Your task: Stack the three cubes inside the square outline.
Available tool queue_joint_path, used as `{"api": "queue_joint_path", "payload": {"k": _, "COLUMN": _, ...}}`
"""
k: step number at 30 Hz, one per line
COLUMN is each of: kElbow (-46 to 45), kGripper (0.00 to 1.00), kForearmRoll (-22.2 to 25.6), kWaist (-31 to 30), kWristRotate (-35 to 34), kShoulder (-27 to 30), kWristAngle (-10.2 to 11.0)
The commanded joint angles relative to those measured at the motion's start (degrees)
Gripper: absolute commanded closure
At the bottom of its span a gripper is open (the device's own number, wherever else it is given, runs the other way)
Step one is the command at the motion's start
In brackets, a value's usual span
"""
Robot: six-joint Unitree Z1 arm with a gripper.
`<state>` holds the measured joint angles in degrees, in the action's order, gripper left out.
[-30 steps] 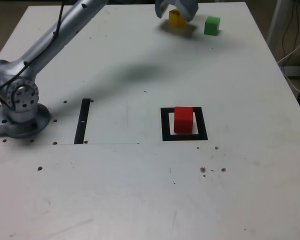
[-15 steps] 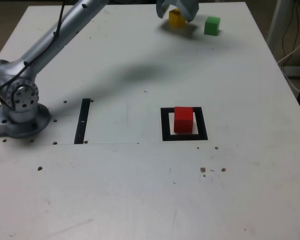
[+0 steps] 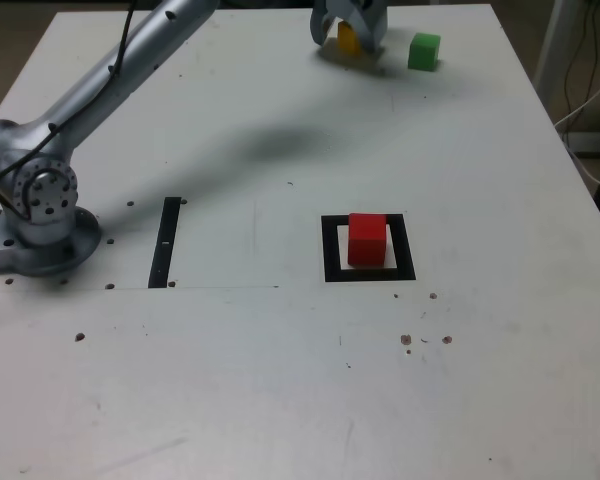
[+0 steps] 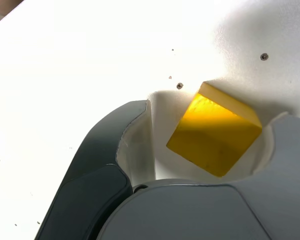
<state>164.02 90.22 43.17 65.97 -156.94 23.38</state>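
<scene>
red cube in sq outline | yellow cube far edge | green cube beside it

A yellow cube sits between the two grey jaws of the pincer, turned at an angle to them. One jaw touches a corner of the cube; a gap shows beside the other. The white tabletop carries small dark specks.

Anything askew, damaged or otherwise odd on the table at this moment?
Nothing stands out. The red cube sits squarely inside the square outline, the green cube rests at the far edge, and the yellow cube lies between the gripper's jaws.
</scene>
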Motion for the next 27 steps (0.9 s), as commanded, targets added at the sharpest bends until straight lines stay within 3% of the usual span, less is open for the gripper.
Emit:
{"api": "queue_joint_path", "payload": {"k": 1, "kElbow": 1.8, "kGripper": 0.36, "kForearmRoll": 0.1, "kWaist": 0.2, "kWristRotate": -0.5, "kShoulder": -0.2, "kWristAngle": 0.1}}
{"api": "queue_joint_path", "payload": {"k": 6, "kElbow": 2.3, "kGripper": 0.53, "kForearmRoll": 0.0, "kWaist": 0.2, "kWristRotate": -1.1, "kShoulder": 0.0, "kWristAngle": 0.1}}
{"api": "queue_joint_path", "payload": {"k": 9, "kElbow": 2.5, "kGripper": 0.59, "kForearmRoll": -0.1, "kWaist": 0.2, "kWristRotate": -1.1, "kShoulder": 0.1, "kWristAngle": 0.1}}
{"api": "queue_joint_path", "payload": {"k": 22, "kElbow": 2.1, "kGripper": 0.60, "kForearmRoll": 0.7, "kWaist": 0.2, "kWristRotate": -2.9, "kShoulder": 0.2, "kWristAngle": -1.8}}
{"api": "queue_joint_path", "payload": {"k": 27, "kElbow": 2.3, "kGripper": 0.65, "kForearmRoll": 1.0, "kWaist": 0.2, "kWristRotate": -2.9, "kShoulder": 1.0, "kWristAngle": -2.9}}
